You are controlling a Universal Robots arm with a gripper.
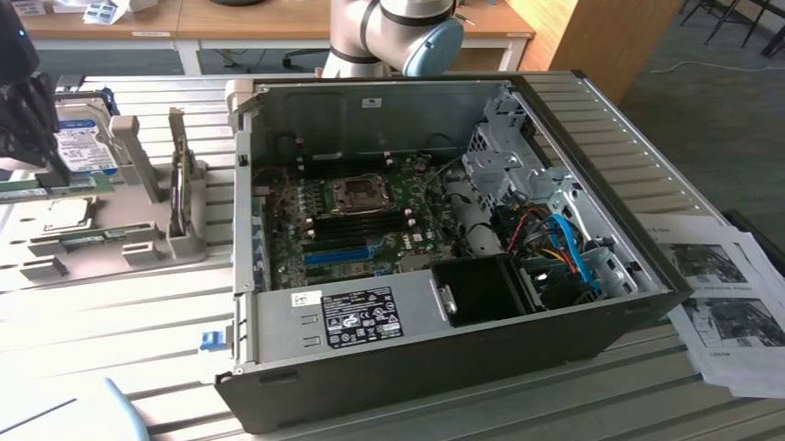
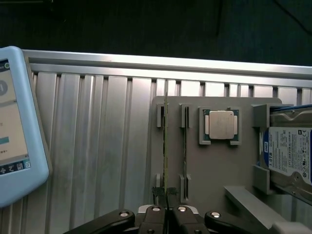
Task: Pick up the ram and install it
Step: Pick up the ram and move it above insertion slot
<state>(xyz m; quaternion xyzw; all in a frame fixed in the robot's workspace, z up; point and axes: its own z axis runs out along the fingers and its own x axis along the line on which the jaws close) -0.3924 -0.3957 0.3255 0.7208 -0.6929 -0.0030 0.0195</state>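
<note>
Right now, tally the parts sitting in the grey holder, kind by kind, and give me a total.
Memory sticks: 1
Processor chip: 1
Hard drive: 1
Total: 3

So, my looks: the arm (image 1: 390, 28) is your standard silver-grey tube with fat rounded joints. The joint at the top middle of the exterior view wears a light blue cap (image 1: 432, 44). Over at that view's upper left, my wrist end (image 1: 22, 101) is just a black lump. Up close, the gripper (image 2: 165, 192) is all black: two slim fingers (image 2: 157, 191), angled link bars (image 2: 97, 224) fanning out either side, and four round shiny silver pins (image 2: 156, 209) in a row across the knuckles.
</note>
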